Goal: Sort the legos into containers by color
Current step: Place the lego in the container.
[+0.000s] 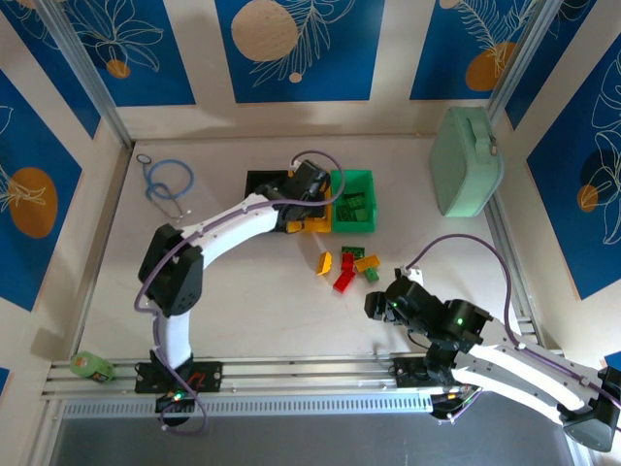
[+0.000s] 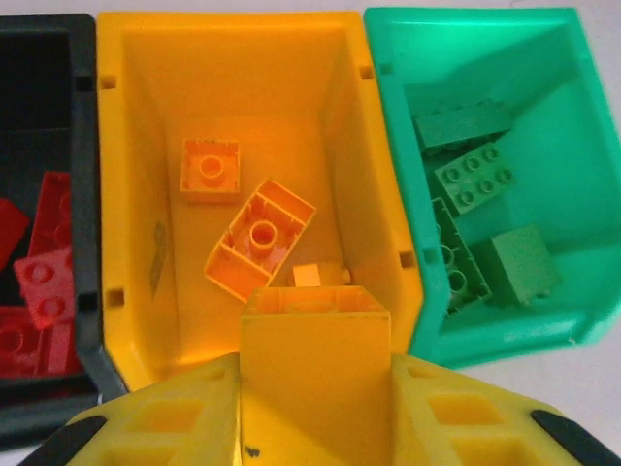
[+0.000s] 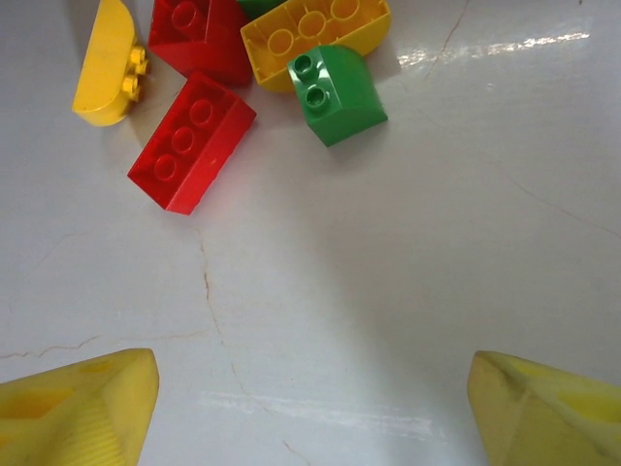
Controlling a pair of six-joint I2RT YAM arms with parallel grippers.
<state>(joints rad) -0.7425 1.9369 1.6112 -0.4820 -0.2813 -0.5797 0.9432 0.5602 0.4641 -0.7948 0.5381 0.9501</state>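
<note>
My left gripper (image 2: 315, 393) is shut on a yellow lego (image 2: 313, 349), held just above the near end of the yellow container (image 2: 136, 146). Three orange-yellow legos (image 2: 260, 240) lie inside it. The black container (image 2: 49, 87) to its left holds red legos (image 2: 44, 277), and the green container (image 2: 553, 116) to its right holds green legos (image 2: 475, 177). Loose on the table are two red legos (image 3: 192, 142), a curved yellow one (image 3: 105, 63), two green ones (image 3: 337, 92) and a long yellow one (image 3: 315, 34). My right gripper (image 3: 310, 408) is open over bare table, short of this pile (image 1: 349, 270).
A large mint-green case (image 1: 468, 160) stands at the back right. A blue cable loop (image 1: 170, 183) lies at the back left. A green tape roll (image 1: 90, 365) sits by the near left rail. Walls close in the table's sides.
</note>
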